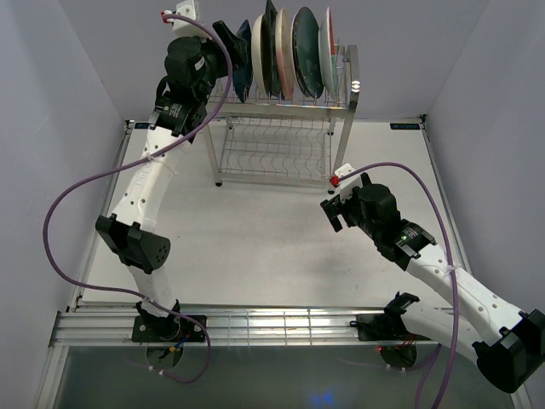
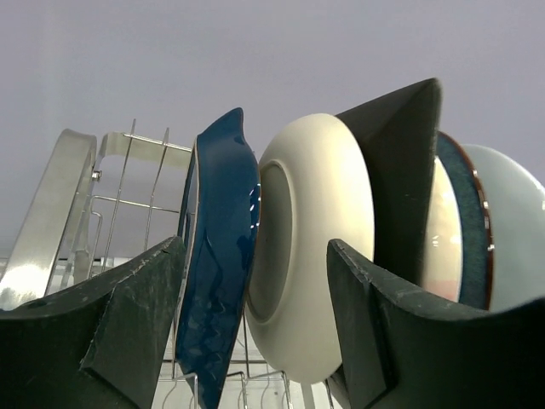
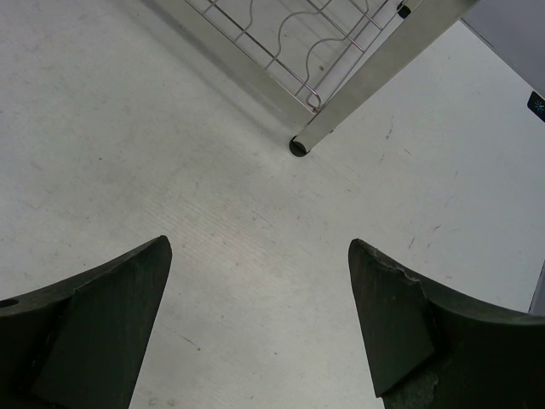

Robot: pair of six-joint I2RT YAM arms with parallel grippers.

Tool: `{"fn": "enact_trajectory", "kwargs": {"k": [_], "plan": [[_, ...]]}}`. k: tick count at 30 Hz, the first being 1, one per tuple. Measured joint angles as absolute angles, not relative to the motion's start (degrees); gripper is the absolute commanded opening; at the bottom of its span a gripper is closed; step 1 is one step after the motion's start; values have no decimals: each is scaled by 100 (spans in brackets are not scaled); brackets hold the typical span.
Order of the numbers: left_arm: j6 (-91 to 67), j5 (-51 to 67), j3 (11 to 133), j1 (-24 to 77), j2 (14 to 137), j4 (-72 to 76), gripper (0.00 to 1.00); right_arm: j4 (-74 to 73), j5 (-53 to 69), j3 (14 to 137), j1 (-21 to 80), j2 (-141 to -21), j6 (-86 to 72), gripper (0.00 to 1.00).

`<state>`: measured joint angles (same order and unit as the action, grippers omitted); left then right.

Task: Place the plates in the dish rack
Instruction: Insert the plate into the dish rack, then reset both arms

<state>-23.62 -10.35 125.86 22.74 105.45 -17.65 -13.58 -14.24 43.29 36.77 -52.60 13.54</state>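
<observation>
The dish rack [image 1: 351,94] stands at the back of the table, with several plates upright in its top tier. In the left wrist view the dark blue plate [image 2: 217,256] stands leftmost, then a cream plate [image 2: 315,239], a dark square plate [image 2: 400,170] and a teal plate with a red rim [image 2: 468,221]. My left gripper [image 2: 254,245] is open at the left end of the row [image 1: 228,43], its fingers apart on either side of the blue and cream plates. My right gripper [image 1: 336,197] hangs open and empty over bare table [image 3: 260,247].
The rack's lower tier [image 1: 272,158] holds nothing. Its front right leg [image 3: 375,77] is just ahead of my right gripper. Purple cables loop from both arms. Grey walls close in the table on the left, back and right.
</observation>
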Motion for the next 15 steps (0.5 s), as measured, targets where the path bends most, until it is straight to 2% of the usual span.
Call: {"fn": "enact_trajectory", "kwargs": {"k": [7, 15], "plan": [[-2519, -1118, 11767, 2261, 9747, -1575, 84, -1358, -1441, 4329, 3677, -5251, 1391, 90], [-2803, -1155, 9172, 2255, 8049, -902, 92, -1332, -1439, 4329, 3677, -4917, 1503, 90]]}}
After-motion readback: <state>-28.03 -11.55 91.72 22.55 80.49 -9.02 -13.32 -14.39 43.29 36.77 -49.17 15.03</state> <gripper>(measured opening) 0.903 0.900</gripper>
